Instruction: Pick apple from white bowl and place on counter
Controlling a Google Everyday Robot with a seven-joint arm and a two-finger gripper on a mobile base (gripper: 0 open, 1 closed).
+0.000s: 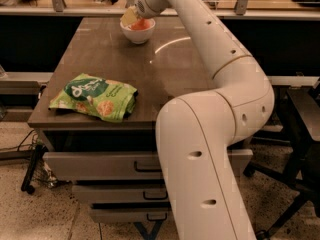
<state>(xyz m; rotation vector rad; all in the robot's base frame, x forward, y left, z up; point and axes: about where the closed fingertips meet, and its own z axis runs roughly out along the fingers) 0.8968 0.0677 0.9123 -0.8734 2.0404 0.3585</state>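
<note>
The white bowl [137,33] stands at the far edge of the counter [115,69]. The orange-red apple [142,24] lies inside it, partly covered. My gripper [131,17] reaches down from the long white arm and sits at the bowl's left rim, right on top of the apple.
A green snack bag [95,97] lies near the counter's front left corner. My arm's large white links [210,134] cover the counter's right side. Three grey drawers [100,165] sit below. A dark chair [300,129] stands at the right.
</note>
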